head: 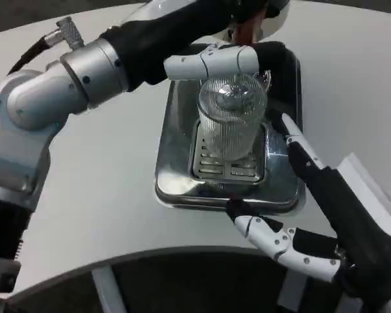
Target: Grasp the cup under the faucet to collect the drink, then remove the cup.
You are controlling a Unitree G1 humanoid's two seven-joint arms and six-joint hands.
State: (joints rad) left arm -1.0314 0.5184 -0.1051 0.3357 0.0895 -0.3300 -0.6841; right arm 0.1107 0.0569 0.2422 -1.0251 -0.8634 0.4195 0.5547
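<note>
Risk: left hand (215, 63) is well above cup (231, 117), not holding it, centre frame, so it may tip on drip tray (176, 176); right hand (293, 215), lower right, fingers apart, empty.

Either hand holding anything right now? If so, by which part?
Right hand: nothing held, fingers spread beside the drip tray. Left hand is up at the machine, above and behind the ribbed glass cup; an actual grip cannot be told.

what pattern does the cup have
Clear cup with vertical ribs, seen in the head view.
</note>
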